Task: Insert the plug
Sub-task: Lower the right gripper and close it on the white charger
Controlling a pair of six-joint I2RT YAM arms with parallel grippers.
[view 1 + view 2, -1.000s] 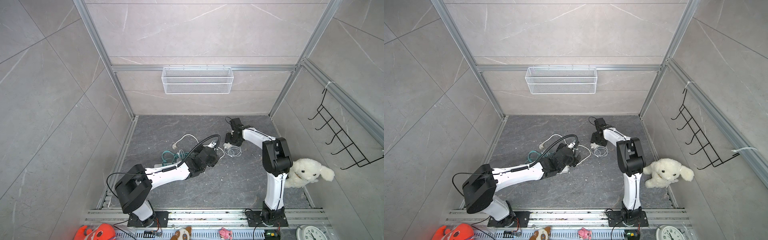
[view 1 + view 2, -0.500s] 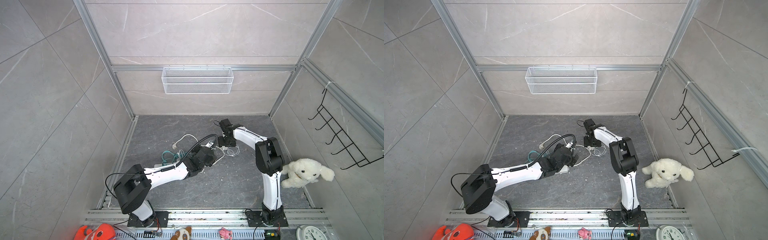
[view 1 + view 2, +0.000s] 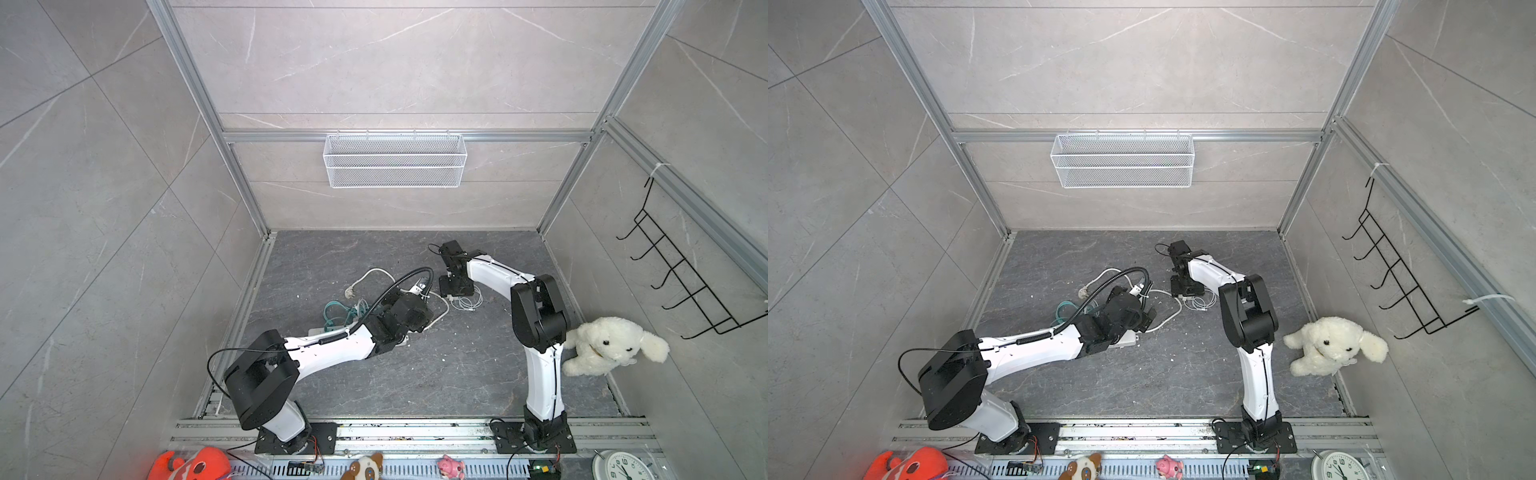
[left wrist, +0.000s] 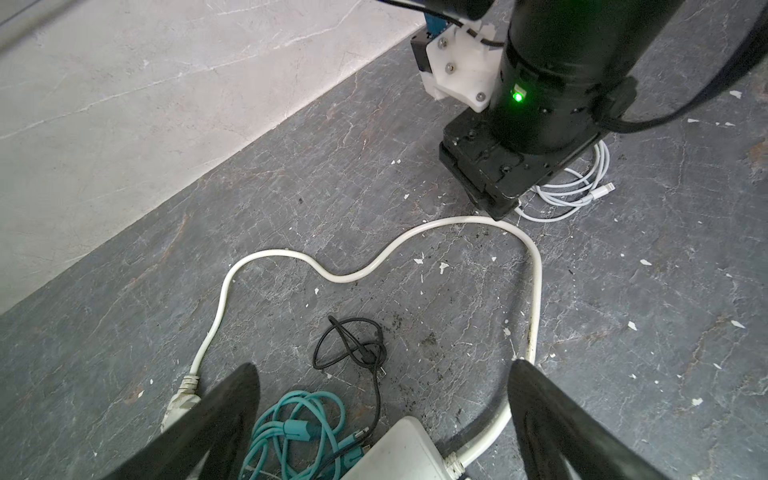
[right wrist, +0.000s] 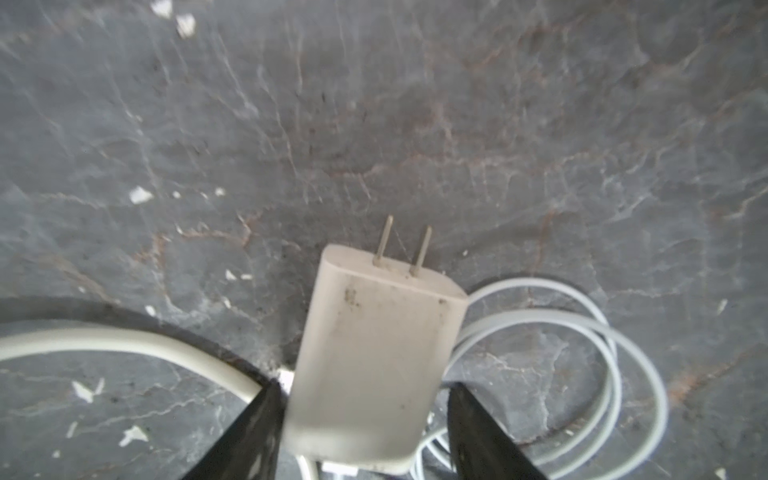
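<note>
The plug point(image 5: 374, 357) is a white charger block with two metal prongs. It lies between the fingers of my right gripper point(image 5: 361, 390). One finger point(image 5: 257, 424) touches its side and a narrow gap shows at the other, so the gripper is open. In both top views my right gripper point(image 3: 455, 291) point(image 3: 1187, 291) points down at the floor and hides the plug. The white power strip point(image 4: 399, 449) lies under my left gripper point(image 4: 382, 365), which is wide open and holds nothing. My left gripper point(image 3: 422, 313) point(image 3: 1144, 316) sits left of the right one.
The strip's thick white cord point(image 4: 415, 232) point(image 5: 124, 340) loops across the floor past the right gripper. A thin white cable coil point(image 5: 582, 332) point(image 3: 469, 301) lies beside the plug. Teal cables point(image 4: 291, 424) and a black cable point(image 4: 353, 345) lie near the strip. A plush dog point(image 3: 611, 345) sits by the right wall.
My right gripper has shifted a little left toward the thick cord and stayed low over the plug. The left arm has hardly moved.
</note>
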